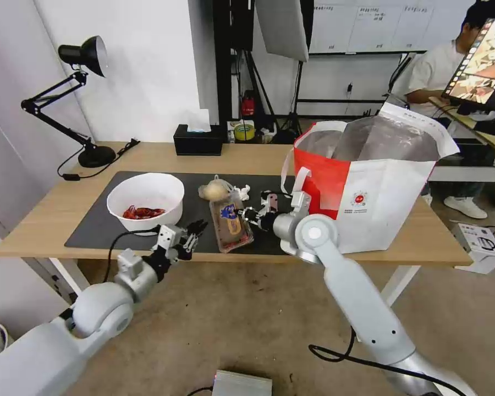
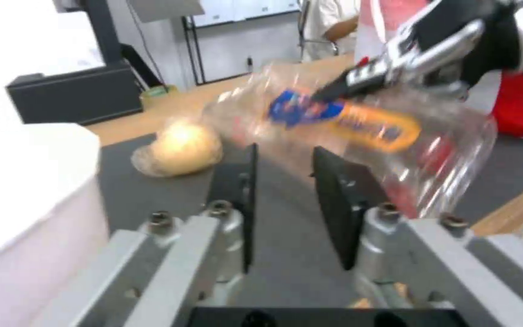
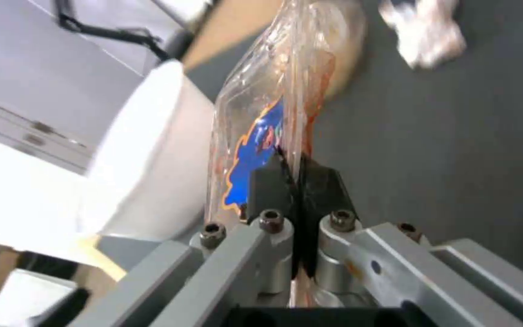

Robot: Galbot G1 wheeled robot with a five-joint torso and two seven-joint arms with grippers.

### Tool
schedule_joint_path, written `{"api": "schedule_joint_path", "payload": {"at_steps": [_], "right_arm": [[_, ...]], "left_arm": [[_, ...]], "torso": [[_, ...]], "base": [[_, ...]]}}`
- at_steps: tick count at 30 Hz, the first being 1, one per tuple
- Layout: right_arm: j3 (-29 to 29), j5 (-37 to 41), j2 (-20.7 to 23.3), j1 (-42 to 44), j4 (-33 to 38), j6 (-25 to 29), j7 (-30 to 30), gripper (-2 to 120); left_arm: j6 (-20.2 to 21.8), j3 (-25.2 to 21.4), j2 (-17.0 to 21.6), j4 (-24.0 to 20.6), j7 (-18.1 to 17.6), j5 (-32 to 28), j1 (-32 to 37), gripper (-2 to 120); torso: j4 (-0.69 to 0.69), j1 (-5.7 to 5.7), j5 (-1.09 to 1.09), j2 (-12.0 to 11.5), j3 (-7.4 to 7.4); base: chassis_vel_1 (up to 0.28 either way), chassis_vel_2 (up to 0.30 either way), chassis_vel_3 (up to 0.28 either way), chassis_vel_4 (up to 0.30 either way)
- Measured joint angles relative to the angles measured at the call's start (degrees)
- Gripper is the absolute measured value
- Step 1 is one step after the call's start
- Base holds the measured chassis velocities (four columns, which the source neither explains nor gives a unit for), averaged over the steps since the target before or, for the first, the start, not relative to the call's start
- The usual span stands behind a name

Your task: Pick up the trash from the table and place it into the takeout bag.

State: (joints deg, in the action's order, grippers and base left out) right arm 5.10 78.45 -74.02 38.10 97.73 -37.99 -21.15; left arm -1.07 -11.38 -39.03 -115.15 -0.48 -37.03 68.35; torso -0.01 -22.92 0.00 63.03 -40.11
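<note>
Right claw (image 3: 295, 170) clamped on clamshell tray (image 1: 231, 223) edge, above the mat (image 1: 93, 228). Left claw (image 2: 283, 181) apart, near bowl (image 1: 146, 201). Bag (image 1: 368, 187) on worktop (image 1: 44, 214).

On the dark grey mat (image 1: 93, 231), the right gripper (image 1: 246, 215) meets the clear plastic clamshell tray (image 1: 231, 224), between the white round bowl (image 1: 145, 201) and red-and-white takeout bag (image 1: 368, 192).

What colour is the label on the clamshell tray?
Blue and orange on the clamshell tray; clearest in the left wrist view.
</note>
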Motion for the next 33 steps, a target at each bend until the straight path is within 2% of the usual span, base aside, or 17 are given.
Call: {"api": "schedule_joint_path", "payload": {"at_steps": [2,5,7,8,9,12,13,16,24,27,28,33], "right_arm": [[0.42,0.0,0.44,0.05,0.73,0.31,1.04,0],[2.2,0.33,2.41,-0.02,4.42,1.49,4.38,0],[2.26,0.37,2.47,-0.04,4.54,1.53,4.42,0],[2.81,0.88,3.01,-0.34,5.78,1.76,4.7,0],[2.81,0.88,3.01,-0.34,5.78,1.76,4.7,0],[5.54,3.74,5.06,-3.35,10.62,2.98,4.29,0],[5.54,3.74,5.06,-3.35,10.62,2.98,4.29,0],[7.76,6.23,6.52,-6.75,12.62,4.5,2.14,0],[11.44,7.42,11.98,-10.15,13.22,7.23,0.37,0],[15.43,7.36,17.54,-10.2,13.13,9.72,-0.19,0],[15.43,7.36,17.54,-10.2,13.13,9.72,-0.19,0],[19.46,4.1,24.13,-9.0,11.39,12.89,1.5,0]], "left_arm": [[-0.16,-1.29,-0.28,-0.43,-0.02,0.36,1.42,40],[-0.75,-6.36,-1.7,-2.08,-0.07,1.91,7.15,55],[-0.78,-6.62,-1.77,-2.15,-0.07,2.01,7.45,57],[-1.01,-7.85,-2.09,-2.4,-0.06,2.44,8.87,65],[-1.01,-7.85,-2.09,-2.4,-0.06,2.44,8.87,65],[-1.87,-12.34,-3.2,-3.1,-0.05,3.97,13.59,81],[-1.87,-12.34,-3.2,-3.1,-0.05,3.97,13.59,81],[-2.06,-13.41,-3.83,-3.19,-0.08,4.43,14.66,96],[-2.06,-13.22,-4.62,-3.25,-0.25,4.7,14.92,100],[-2.06,-13.01,-4.92,-3.62,-0.32,4.89,15.33,100],[-2.06,-13.01,-4.92,-3.62,-0.32,4.89,15.33,100],[-2.03,-11.81,-4.93,-3.64,-0.49,4.9,14.61,100]], "torso": [[0.0,0.0,0.0,0.0,0.0],[0.0,0.0,0.0,0.0,0.0],[0.0,0.0,0.0,0.0,0.0],[0.0,0.01,0.0,0.0,0.0],[0.0,0.01,0.0,0.0,0.0],[0.01,0.01,0.0,0.0,0.01],[0.01,0.01,0.0,0.0,0.01],[0.01,0.0,0.0,0.0,0.01],[0.01,0.0,0.01,0.0,0.01],[0.0,0.0,0.01,0.0,0.01],[0.0,0.0,0.01,0.0,0.01],[-0.01,0.0,0.01,0.0,0.01]], "base": [[0.0,0.0,0.0,0.0],[0.0,0.0,0.0,0.0],[0.0,0.0,0.0,0.0],[0.0,0.0,0.0,0.0],[0.0,0.0,0.0,0.0],[0.0,0.0,0.0,0.0],[0.0,0.0,0.0,0.0],[0.0,0.0,0.0,0.0],[0.0,0.0,0.0,0.0],[0.0,0.0,0.0,0.0],[0.0,0.0,0.0,0.0],[0.0,0.0,0.0,0.0]]}}
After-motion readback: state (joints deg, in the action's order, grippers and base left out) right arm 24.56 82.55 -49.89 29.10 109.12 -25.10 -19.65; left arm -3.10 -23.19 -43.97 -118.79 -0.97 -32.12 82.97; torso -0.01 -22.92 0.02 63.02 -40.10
